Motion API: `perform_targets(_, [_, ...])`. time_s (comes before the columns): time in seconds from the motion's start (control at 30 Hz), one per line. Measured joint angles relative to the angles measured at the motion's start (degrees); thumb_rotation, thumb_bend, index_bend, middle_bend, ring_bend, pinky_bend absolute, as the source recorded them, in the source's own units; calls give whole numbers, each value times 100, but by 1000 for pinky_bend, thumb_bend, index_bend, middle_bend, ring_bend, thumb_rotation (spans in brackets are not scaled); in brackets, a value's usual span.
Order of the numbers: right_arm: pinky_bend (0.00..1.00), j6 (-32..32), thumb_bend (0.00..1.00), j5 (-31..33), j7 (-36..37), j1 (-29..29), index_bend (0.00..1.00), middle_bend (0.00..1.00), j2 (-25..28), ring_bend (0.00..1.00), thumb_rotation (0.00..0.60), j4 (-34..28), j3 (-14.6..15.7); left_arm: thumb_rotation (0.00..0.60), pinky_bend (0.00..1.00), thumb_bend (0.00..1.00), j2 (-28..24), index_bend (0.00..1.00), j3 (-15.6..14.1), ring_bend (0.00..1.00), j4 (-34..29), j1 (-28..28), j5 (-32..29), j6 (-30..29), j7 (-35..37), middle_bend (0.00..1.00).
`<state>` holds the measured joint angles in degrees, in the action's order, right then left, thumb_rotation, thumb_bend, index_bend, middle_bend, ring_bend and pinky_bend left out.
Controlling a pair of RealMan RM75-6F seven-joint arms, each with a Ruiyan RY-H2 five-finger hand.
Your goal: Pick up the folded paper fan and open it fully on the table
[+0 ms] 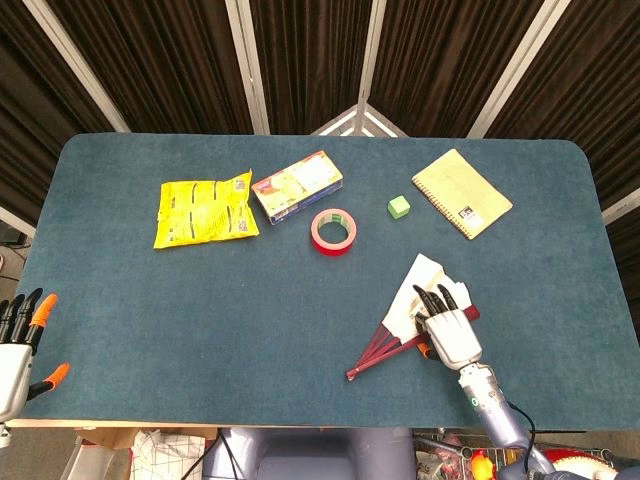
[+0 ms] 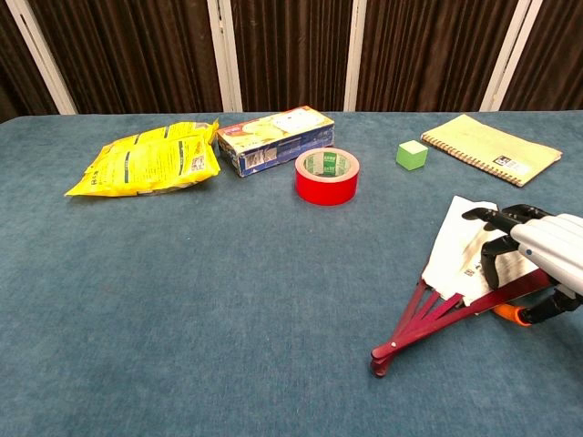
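Partly spread, the fan (image 1: pixel 412 300) lies under the right hand (image 1: pixel 448 330).
Fingers (image 2: pixel 492 248) curl onto the paper — pin one red rib, sweep the others outward.

The whole tabletop (image 1: pixel 300 300) is seen steeply from above in the head view; it is viewed low and nearer from the chest. Its middle is shared by both views.

Matt blue cloth covers the worktop (image 2: pixel 182 291). The fan (image 2: pixel 460 255) has white paper leaves on dark red slats. The yellow snack bag (image 2: pixel 146 164) looks crinkled and glossy; the red tape roll (image 2: pixel 327 177) shines smooth. The right robot hand (image 2: pixel 533 259) is pale plastic with black fingertips (image 2: pixel 485 246).
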<state>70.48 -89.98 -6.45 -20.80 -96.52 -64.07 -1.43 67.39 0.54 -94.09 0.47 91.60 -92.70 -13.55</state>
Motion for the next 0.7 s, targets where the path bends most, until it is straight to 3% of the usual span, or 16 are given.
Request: perform_targets(0.7, [96,30,385,3,86,-70,640,145,27,192,600,-19,0,600,0,131,-37,43,-19,0,-27,14,24,-7,51,0])
